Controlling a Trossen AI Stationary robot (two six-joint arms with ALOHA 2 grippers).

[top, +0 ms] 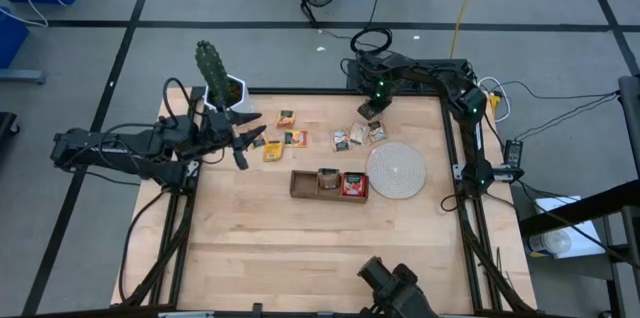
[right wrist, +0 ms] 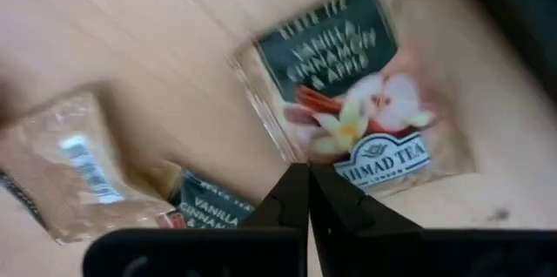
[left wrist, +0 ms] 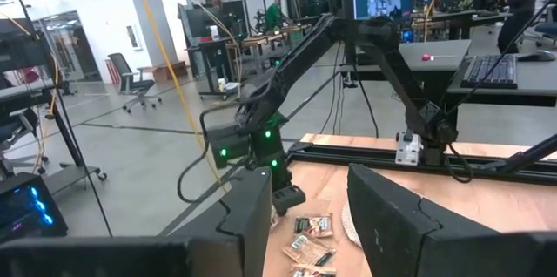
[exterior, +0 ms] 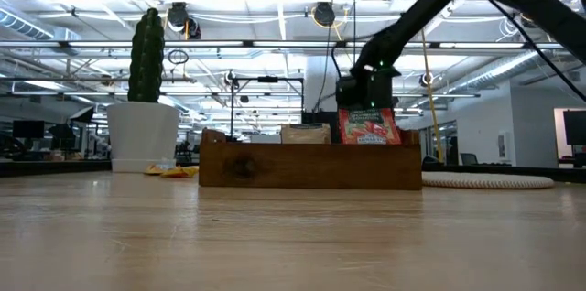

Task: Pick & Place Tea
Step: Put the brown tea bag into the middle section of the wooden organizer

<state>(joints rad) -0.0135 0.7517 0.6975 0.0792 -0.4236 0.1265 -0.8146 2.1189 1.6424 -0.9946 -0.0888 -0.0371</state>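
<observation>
- Right wrist view: right gripper (right wrist: 306, 192) fingers pressed together, empty, just above vanilla cinnamon sachet (right wrist: 348, 103)
- Risk: closed tips only push sachet aside

In the low view, the wooden tray (exterior: 309, 165) hid the lower parts of the 2 sachets standing in it, the red one (exterior: 370, 126) and the tan one (exterior: 305, 134), and the print on both was too small to read. The loose sachets behind the tray could not be seen there at all.

In the right wrist view the vanilla cinnamon sachet (right wrist: 352, 94) was blurred, and the closed fingers (right wrist: 306, 207) covered its lower edge. A second sachet (right wrist: 209, 200) lay half hidden behind them, and a pale packet (right wrist: 74, 168) beside it was too smeared to identify.

In the high view the labels of the sachets by the right gripper (top: 372, 110) were illegible.
</observation>
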